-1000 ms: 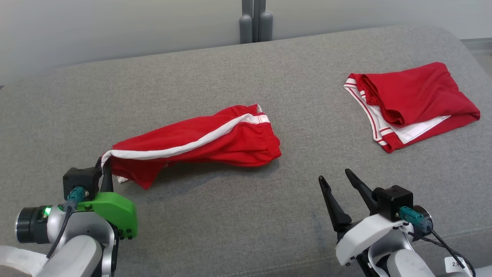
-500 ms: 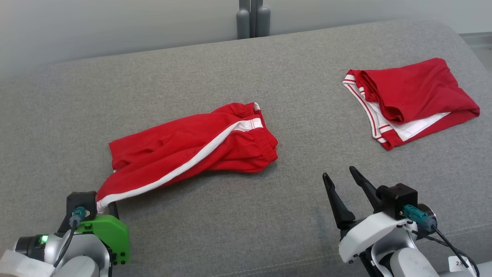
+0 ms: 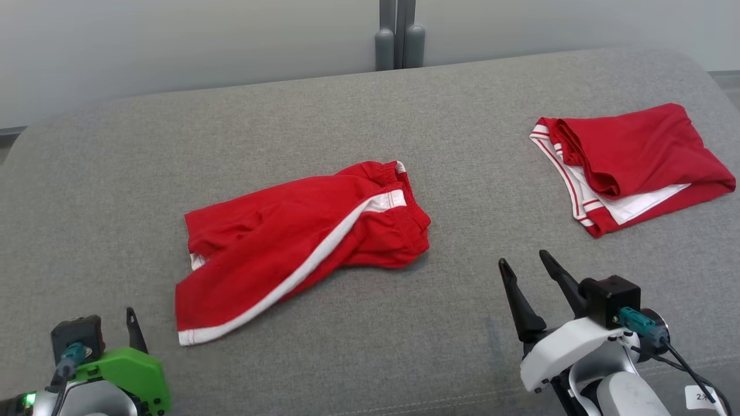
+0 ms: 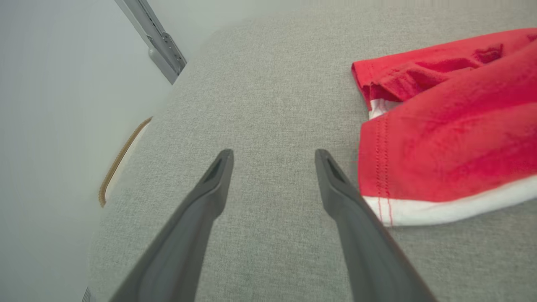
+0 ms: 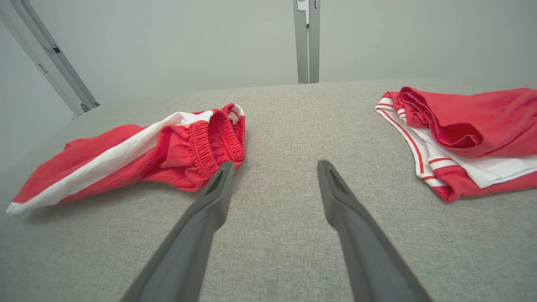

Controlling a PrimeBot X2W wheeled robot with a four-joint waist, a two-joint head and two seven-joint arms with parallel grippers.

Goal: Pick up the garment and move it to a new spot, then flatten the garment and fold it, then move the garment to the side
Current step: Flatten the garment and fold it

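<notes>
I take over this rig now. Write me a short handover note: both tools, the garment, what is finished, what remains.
Left tool: open, empty, near the hem of the red shorts.
Right tool: open, empty, over the cushion to the right of the waistband end.
Shorts: lying mid-cushion, loosely spread, still wrinkled, not folded.
Another red garment lies folded at the far right.
Done: shorts pulled to this spot and let go a moment ago.
Left: flatten, fold, move aside.

bare test lab, by the look: grey fabric-covered work surface [image 3: 289, 133] w/ plain pale wall [image 3: 173, 46] & metal upright [image 3: 398, 29] behind.
</notes>
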